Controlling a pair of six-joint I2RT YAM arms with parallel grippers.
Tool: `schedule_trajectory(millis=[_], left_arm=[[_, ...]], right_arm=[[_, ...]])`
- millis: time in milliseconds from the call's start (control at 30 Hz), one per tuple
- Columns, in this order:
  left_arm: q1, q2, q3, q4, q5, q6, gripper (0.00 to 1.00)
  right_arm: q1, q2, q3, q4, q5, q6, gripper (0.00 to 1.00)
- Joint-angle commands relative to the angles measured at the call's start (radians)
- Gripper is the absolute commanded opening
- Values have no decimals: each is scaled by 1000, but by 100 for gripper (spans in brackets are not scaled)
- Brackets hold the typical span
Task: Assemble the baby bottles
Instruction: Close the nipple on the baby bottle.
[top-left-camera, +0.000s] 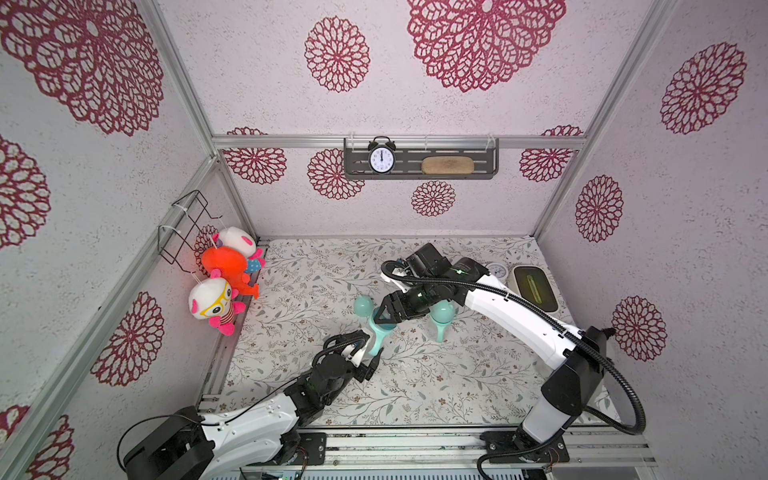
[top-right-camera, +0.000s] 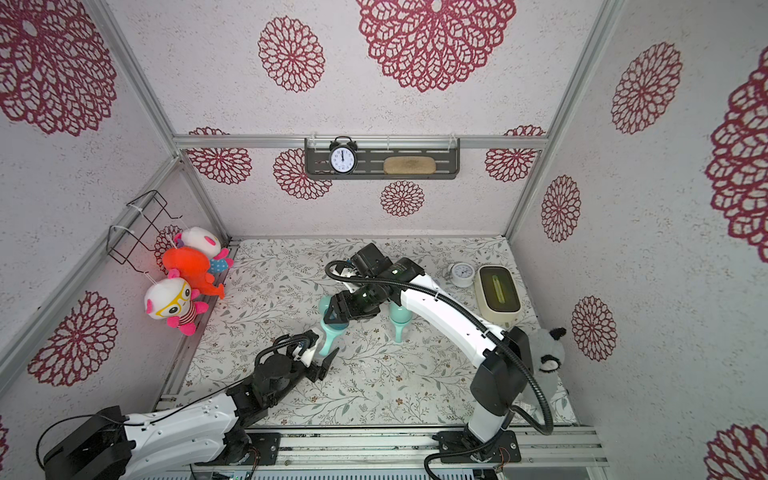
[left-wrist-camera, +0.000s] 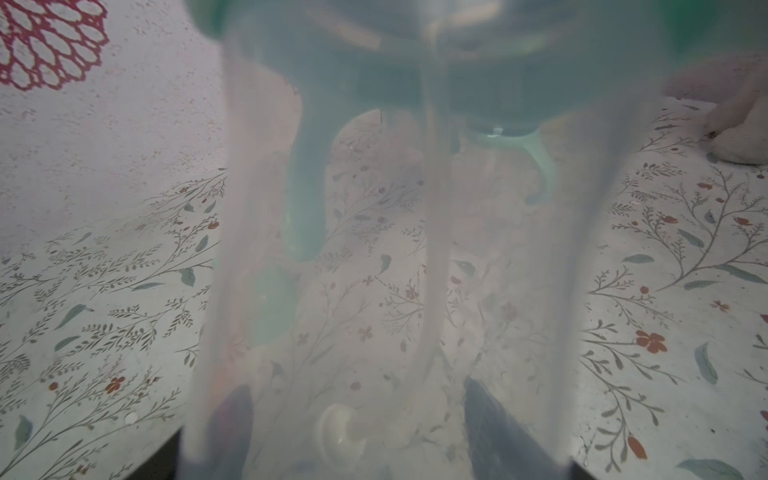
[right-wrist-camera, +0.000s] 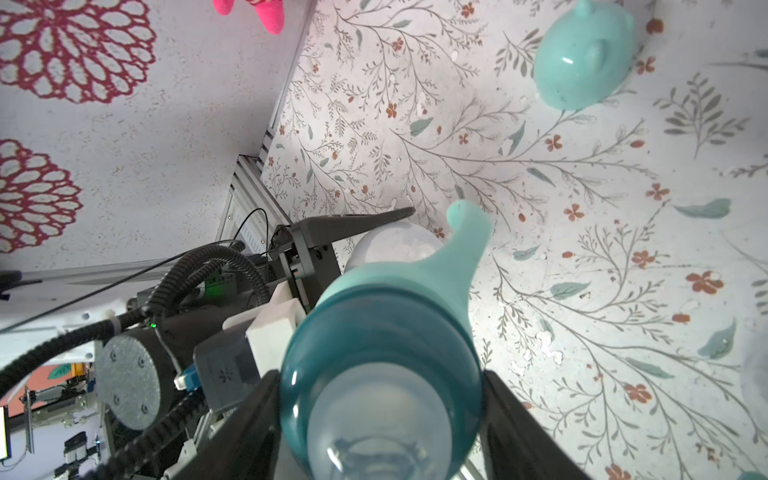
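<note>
Near the middle of the table (top-left-camera: 457, 382), the left gripper (top-left-camera: 371, 352) is clamped on the clear body of a bottle (top-left-camera: 380, 334), top end up, its mint handles hanging down the sides. The right gripper (right-wrist-camera: 380, 374) reaches in from the far right and grasps the dark teal collar (right-wrist-camera: 374, 332) at the bottle's top, one finger on each side. A loose mint cap (top-left-camera: 365, 306) lies just beyond the bottle, to the left. A second bottle (top-left-camera: 441, 316), capped, stands to the right under the right arm.
</note>
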Motion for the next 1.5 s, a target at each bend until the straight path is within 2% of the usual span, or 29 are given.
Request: schedule_trajectory(millis=[0, 167, 267, 400, 567, 700, 900, 1133, 1467], left_arm=[[-15, -40, 29, 117, -21, 21, 0], [-15, -69, 15, 116, 2, 23, 0], [-15, -89, 16, 90, -10, 15, 0], [-15, -94, 20, 91, -12, 9, 0], [-16, -67, 35, 100, -43, 15, 0], [-19, -41, 53, 103, -49, 20, 0], [-21, -23, 51, 109, -43, 17, 0], [-20, -23, 46, 112, -34, 17, 0], [-19, -8, 40, 124, -17, 20, 0]], right_arm=[[46, 44, 69, -185, 2, 73, 52], [57, 93, 170, -341, 145, -32, 52], [58, 98, 173, -352, 149, -31, 53], [57, 90, 149, -282, 65, 50, 54], [54, 67, 110, -188, 17, 200, 54], [44, 72, 128, -194, 39, 279, 55], [23, 70, 129, -225, 82, 315, 66], [20, 60, 163, -234, 108, 275, 79], [13, 44, 227, -258, 144, 191, 85]])
